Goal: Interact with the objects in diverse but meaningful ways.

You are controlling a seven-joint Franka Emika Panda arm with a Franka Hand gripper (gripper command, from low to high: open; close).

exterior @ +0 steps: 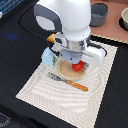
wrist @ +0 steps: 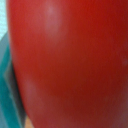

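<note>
In the wrist view the red round tomato (wrist: 70, 60) fills almost the whole picture, its skin smooth and glossy, so it sits right up against the camera; a sliver of teal shows along one edge. In the exterior view, nearest the camera, a striped cream placemat (exterior: 60, 95) lies on the dark table (exterior: 15, 55). On the mat rests a fork with an orange handle (exterior: 67, 81), lying just in front of a round tan wooden plate (exterior: 65, 72). The tomato (exterior: 78, 66) is held over that plate, directly beneath the white arm. The gripper (exterior: 78, 63) is down at the tomato, with its fingers clamped on it. Just to the exterior view's left of the plate stands the light blue house-shaped carton (exterior: 47, 57), at the mat's edge, with a bit of yellow (exterior: 51, 37) visible behind it. Farther back, a grey pot (exterior: 99, 14) stands on the table, and a bowl (exterior: 124, 19) rests on a pinkish mat (exterior: 110, 31) at the far right.
</note>
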